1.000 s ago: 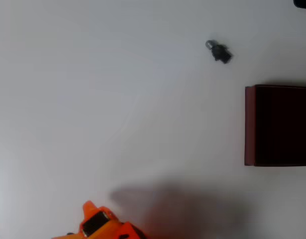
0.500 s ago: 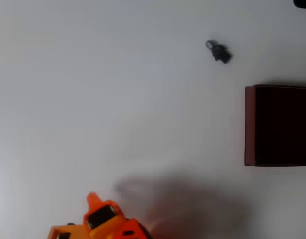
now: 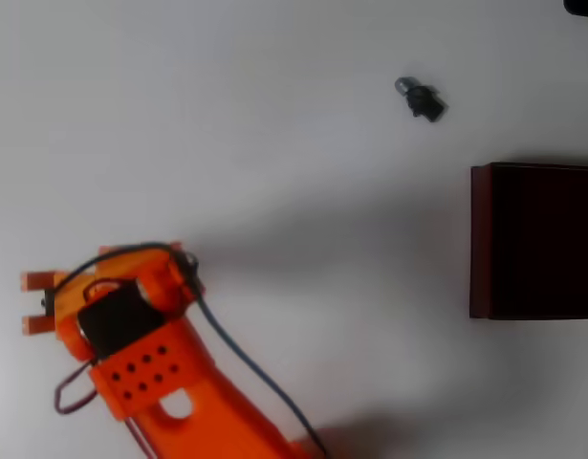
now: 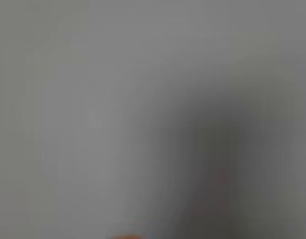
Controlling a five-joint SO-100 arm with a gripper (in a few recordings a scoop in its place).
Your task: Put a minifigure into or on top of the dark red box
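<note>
White table (image 3: 274,143) spans overhead view; wrist view just grey blur with soft dark patch. Orange arm (image 3: 169,382) rises from bottom edge at lower left, black cable along it. Dark red box (image 3: 480,239), near-black inside, at right edge, well apart from fingers, far to their right. Fingers (image 3: 40,301) at arm's left end, orange tips pointing left; spread or pressed together, cannot tell. Minifigure (image 3: 421,98) lies on table above box, apart from it, far up-right of fingers.
</note>
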